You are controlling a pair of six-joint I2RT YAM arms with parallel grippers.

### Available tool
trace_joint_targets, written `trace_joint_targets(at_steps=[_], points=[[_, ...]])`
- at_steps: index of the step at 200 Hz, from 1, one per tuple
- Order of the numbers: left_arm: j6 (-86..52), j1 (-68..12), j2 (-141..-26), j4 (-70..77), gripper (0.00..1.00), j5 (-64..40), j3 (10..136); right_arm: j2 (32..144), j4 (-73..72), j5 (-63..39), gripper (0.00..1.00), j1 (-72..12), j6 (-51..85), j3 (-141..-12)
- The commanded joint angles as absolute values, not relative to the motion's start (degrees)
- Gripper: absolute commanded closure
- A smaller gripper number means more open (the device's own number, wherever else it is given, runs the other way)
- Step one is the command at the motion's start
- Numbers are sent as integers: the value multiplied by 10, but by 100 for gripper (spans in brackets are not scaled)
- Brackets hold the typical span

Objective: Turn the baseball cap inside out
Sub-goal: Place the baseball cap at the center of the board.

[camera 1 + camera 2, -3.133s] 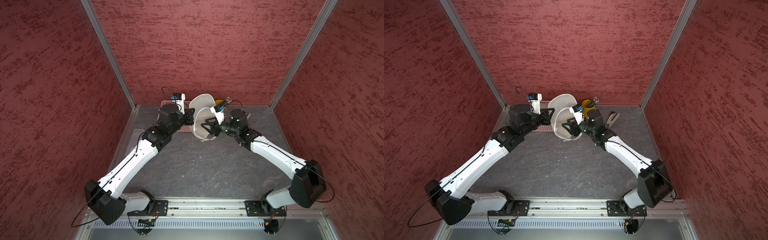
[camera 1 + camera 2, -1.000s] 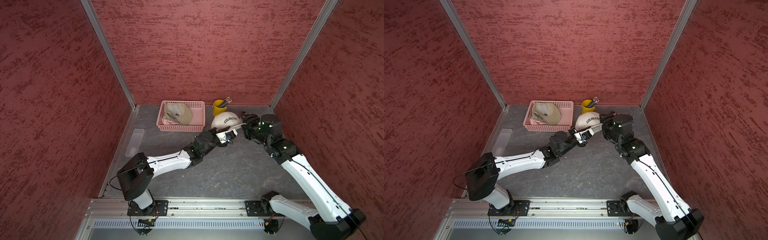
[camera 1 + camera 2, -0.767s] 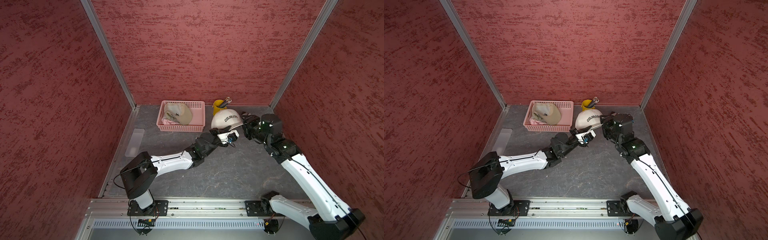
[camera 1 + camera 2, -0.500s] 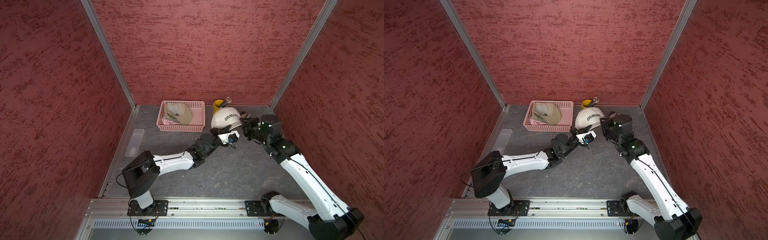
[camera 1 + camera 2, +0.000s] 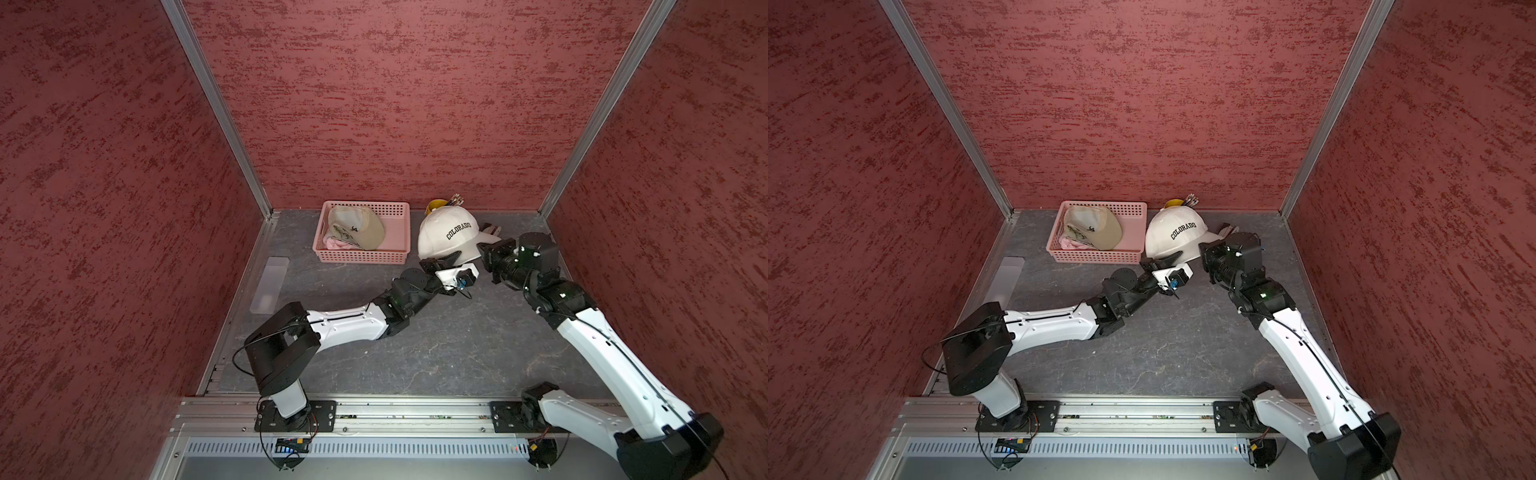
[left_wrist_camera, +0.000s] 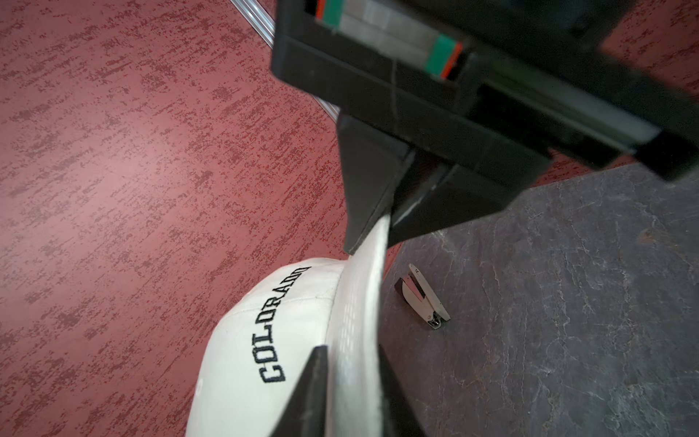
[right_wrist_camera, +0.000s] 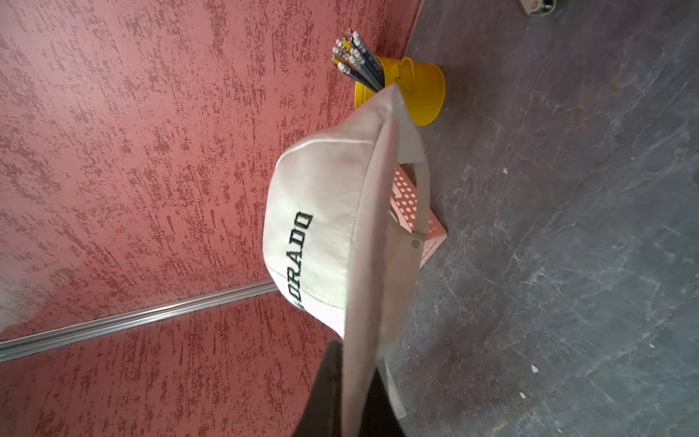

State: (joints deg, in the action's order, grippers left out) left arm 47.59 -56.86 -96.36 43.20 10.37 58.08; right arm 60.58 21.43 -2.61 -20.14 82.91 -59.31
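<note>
Beside the pink basket [image 5: 361,258], our right gripper [image 5: 482,250] is clenched on the brim of the baseball cap [image 5: 444,232]; whether our left gripper [image 6: 353,374] grips, we cannot tell

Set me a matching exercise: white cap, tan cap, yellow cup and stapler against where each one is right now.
Things:
1. white cap
2. tan cap
3. yellow cup
4. stapler

Places:
A. in the pink basket
B. lying loose on the table
C. brim pinched by the right gripper
D. by the back wall, holding pencils

Pairs: 1-C, 2-A, 3-D, 4-B
</note>
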Motion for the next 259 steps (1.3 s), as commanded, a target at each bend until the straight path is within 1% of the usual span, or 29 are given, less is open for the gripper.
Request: trace_joint_targets(at_steps=[1,11,24,27,33,88,97,114,126,139,164,191,259], points=[[451,-574,-955,429,38,101,579,609,160,-30,100,-197,823,-564],[445,-572,-951,429,27,107,574,613,143,-30,100,-197,820,-556],[437,-573,-944,428,15,112,567,621,123,-31,100,-196,815,-547],[435,-573,-941,428,6,112,566,622,118,-31,100,-196,814,-546],[427,-573,-935,425,0,115,562,626,112,-31,100,-196,810,-543],[263,-561,-858,361,0,109,509,652,70,-32,100,-190,785,-534],[201,-545,-836,341,0,85,499,657,60,-35,100,-189,782,-530],[61,-496,-797,338,0,5,470,668,38,-38,100,-184,776,-518],[-1,-471,-777,333,0,-4,457,675,12,-47,100,-180,776,-503],[-41,-453,-762,291,0,1,465,681,-12,-52,100,-176,777,-486],[-93,-422,-744,195,0,-8,496,690,-70,-54,100,-172,778,-447],[-114,-406,-732,186,0,-22,490,704,-137,-58,100,-167,779,-415],[-107,-399,-722,198,0,-1,458,779,-268,-75,100,-158,774,-385]])
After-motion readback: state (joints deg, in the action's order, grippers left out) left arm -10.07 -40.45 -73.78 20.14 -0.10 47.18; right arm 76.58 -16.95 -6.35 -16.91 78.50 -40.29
